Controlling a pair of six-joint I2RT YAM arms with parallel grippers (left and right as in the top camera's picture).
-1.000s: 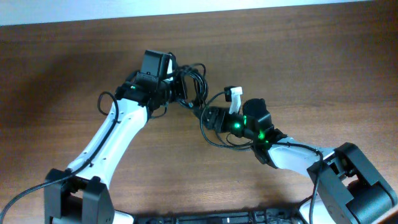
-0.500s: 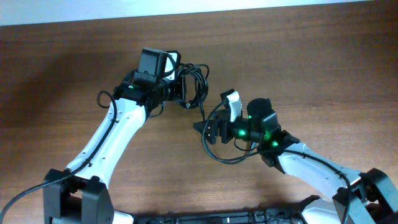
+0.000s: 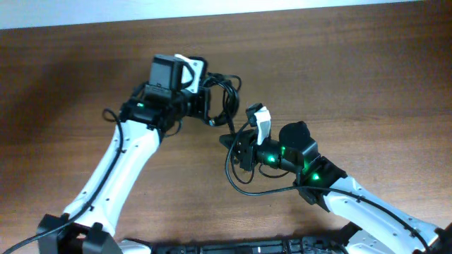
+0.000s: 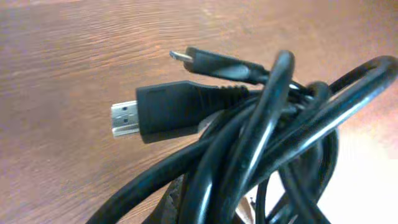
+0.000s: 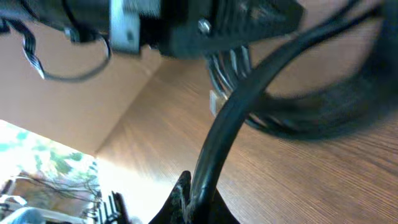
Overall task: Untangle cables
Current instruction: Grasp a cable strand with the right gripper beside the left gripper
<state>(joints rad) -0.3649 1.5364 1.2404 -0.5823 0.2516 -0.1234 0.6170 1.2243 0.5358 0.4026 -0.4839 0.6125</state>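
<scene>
"Brown wooden bench (image 3: 367, 77) underneath. What's closest?"
"Right gripper (image 3: 238, 144), pinched tight on 1 strand of the cables (image 3: 224, 95). That strand runs up to the bundle."
"And beyond?"
"Left gripper (image 3: 203, 106) is clamped on that bundle. A wide flat plug (image 4: 155, 111) and a smaller plug (image 4: 214, 63) stick out of the loops."

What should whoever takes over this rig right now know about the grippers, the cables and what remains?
Left gripper: shut on the cable bundle, at the far middle of the table. A wide plug and a small plug stick out of the bundle.
Right gripper: shut on one strand that runs up to the bundle.
A slack loop curves below the right gripper.
Done: one strand partly drawn out.
Left: the bundle is tangled and no cable is fully separate.
</scene>
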